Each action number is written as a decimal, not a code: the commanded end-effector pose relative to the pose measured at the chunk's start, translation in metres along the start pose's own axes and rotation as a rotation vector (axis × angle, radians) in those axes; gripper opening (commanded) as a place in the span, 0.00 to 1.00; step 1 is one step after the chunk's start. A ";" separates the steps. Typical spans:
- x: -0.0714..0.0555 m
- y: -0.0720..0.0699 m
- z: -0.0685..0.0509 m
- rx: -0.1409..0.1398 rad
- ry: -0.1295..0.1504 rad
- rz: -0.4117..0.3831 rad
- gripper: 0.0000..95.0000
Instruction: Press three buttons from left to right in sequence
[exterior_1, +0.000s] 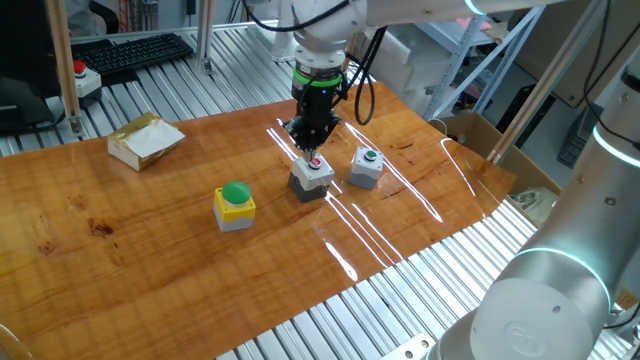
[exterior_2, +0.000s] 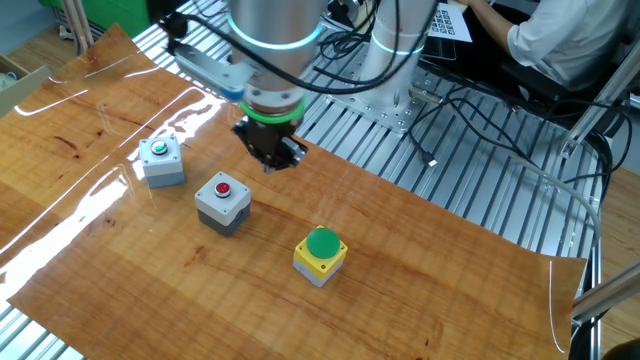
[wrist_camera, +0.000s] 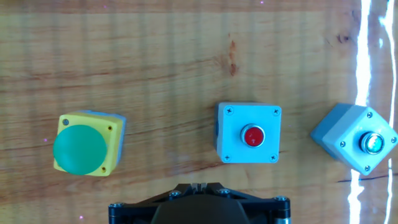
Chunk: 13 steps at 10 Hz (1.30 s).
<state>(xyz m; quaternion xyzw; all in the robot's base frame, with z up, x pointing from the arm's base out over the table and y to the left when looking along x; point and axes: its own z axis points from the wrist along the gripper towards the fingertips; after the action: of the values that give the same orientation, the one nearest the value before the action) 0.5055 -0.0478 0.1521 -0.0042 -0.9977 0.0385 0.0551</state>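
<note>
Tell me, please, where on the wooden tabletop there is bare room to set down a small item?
Bare wood lies left of the yellow-topped button and in front of all three. It is crowded around the red-button box and green-button box, below the gripper. A cardboard box takes the far-left edge.

Push-button boxes on the desk (exterior_1: 150, 230): three
Yellow-topped box with big green dome (exterior_1: 235, 207): one
Grey box with small red button (exterior_1: 311, 175): one
Grey box with small green button (exterior_1: 367, 167): one
Open cardboard box with pale contents (exterior_1: 146, 140): one, on the far left part of the desk
Red mushroom button on a pale box (exterior_1: 82, 80): one, off the desk
Keyboards (exterior_1: 130, 53): one, behind the desk
Robot arms over the desk (exterior_1: 325, 40): one
</note>
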 end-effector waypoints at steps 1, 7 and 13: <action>0.000 -0.010 0.000 -0.004 -0.001 -0.006 0.00; 0.001 -0.057 0.008 -0.009 -0.028 -0.074 0.00; 0.004 -0.068 0.018 -0.011 -0.035 -0.036 0.00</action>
<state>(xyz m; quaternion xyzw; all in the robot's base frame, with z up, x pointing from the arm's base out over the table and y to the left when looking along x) 0.5026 -0.1164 0.1394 0.0133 -0.9986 0.0301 0.0406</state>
